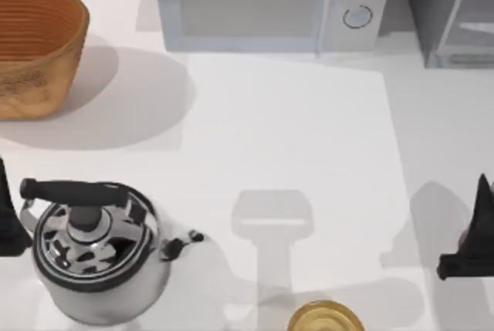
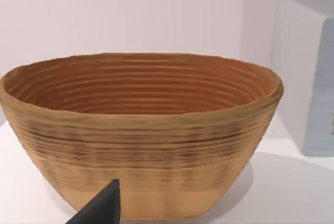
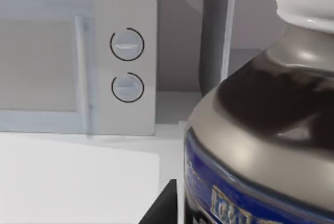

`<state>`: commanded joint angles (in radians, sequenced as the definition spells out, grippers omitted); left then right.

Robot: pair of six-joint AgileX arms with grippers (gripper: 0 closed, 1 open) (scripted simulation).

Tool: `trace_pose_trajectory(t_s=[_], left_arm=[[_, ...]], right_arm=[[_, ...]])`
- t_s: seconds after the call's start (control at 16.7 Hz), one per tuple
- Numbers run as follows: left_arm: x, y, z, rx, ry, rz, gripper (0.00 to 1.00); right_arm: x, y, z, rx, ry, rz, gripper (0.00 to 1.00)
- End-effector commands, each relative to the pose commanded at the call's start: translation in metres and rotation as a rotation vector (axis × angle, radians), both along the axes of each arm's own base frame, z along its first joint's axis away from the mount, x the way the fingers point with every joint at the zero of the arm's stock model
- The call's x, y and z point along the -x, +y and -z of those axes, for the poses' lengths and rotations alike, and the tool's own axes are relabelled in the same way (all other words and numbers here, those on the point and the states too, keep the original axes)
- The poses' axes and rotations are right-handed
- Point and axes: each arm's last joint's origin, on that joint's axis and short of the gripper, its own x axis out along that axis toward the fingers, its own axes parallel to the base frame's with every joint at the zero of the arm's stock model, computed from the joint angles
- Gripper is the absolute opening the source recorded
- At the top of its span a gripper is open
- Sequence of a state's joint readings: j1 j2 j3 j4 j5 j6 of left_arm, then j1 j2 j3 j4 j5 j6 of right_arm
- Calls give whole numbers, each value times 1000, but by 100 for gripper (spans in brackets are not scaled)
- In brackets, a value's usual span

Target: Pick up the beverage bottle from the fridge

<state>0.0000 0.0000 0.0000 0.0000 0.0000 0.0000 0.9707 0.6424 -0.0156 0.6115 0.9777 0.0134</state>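
Note:
The beverage bottle [image 3: 261, 130] looms close in the right wrist view, upright, with a white cap, a dark body and a blue label. My right gripper [image 1: 469, 250] sits at the table's right edge, well in front of the fridge [image 1: 451, 15], and is not shut on the bottle; one dark finger [image 3: 163, 207] shows beside it. The fridge is a dark grey box with a pale-framed translucent door at the back right, and its grey frame [image 3: 216, 31] stands behind the bottle. My left gripper [image 1: 6, 219] is parked at the left edge.
A pale microwave [image 1: 262, 3] with two round knobs stands at the back centre. A woven basket [image 1: 35, 45] sits at the back left. A steel kettle [image 1: 96, 258] is at the front left, and a round golden-yellow object [image 1: 326, 319] at the front edge.

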Motion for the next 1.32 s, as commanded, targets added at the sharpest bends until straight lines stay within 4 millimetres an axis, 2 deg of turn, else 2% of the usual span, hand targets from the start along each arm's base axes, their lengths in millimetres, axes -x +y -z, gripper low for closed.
trace_pose_trajectory(t_s=[0.24,0.48,0.96,1.32], left_arm=[[0,0,0,0,0,0,100],[0,0,0,0,0,0,100],[0,0,0,0,0,0,100],[0,0,0,0,0,0,100]], right_arm=[[20,20,2,-9,-16,-1,0],[28,26,2,-17,-22,-3,0],[24,27,7,-4,-19,-1,0],[4,33,25,4,-16,1,0]])
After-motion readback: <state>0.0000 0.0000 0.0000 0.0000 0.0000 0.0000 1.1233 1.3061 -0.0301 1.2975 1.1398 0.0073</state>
